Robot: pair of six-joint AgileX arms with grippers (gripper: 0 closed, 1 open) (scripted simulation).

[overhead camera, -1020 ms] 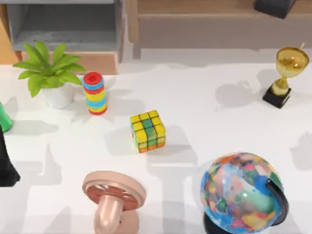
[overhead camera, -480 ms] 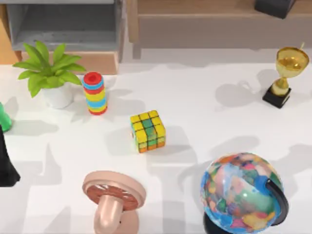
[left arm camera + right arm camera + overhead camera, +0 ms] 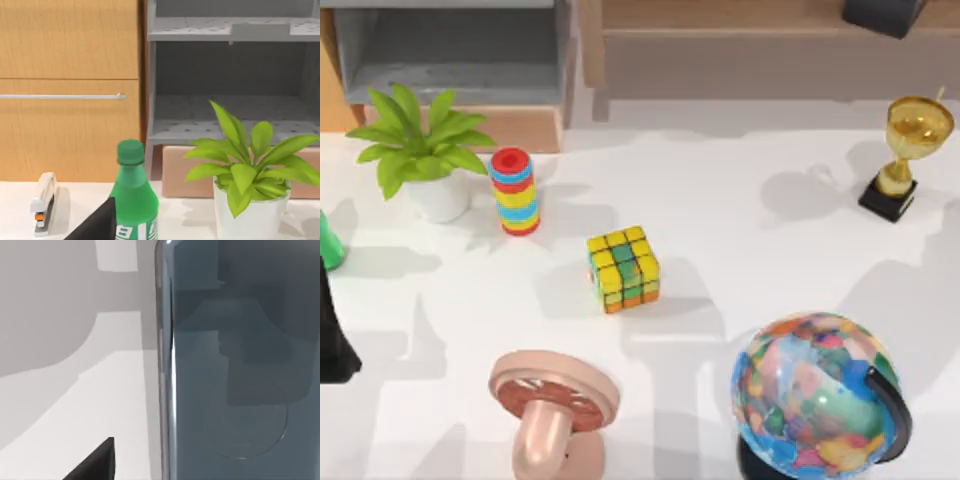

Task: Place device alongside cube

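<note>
The cube (image 3: 623, 268), with yellow, green and orange squares, sits near the middle of the white table (image 3: 740, 230). In the right wrist view the device (image 3: 235, 370) looms very close as a glossy dark grey slab with a rounded edge. A dark part of my right gripper (image 3: 95, 464) shows beside it, and contact between them cannot be judged. My left arm (image 3: 330, 340) is parked at the table's left edge. A dark part of my left gripper (image 3: 97, 226) sits beside a green bottle (image 3: 132, 200).
Around the cube stand a striped ring stack (image 3: 514, 190), a potted plant (image 3: 425, 160), a pink desk fan (image 3: 552, 410), a globe (image 3: 818, 395) and a gold trophy (image 3: 902, 150). A stapler (image 3: 44, 202) lies near the bottle. Shelves line the back.
A shadow over the table's right side has spread and grown larger. The cube and the other objects have stayed put, and so has the left arm.
</note>
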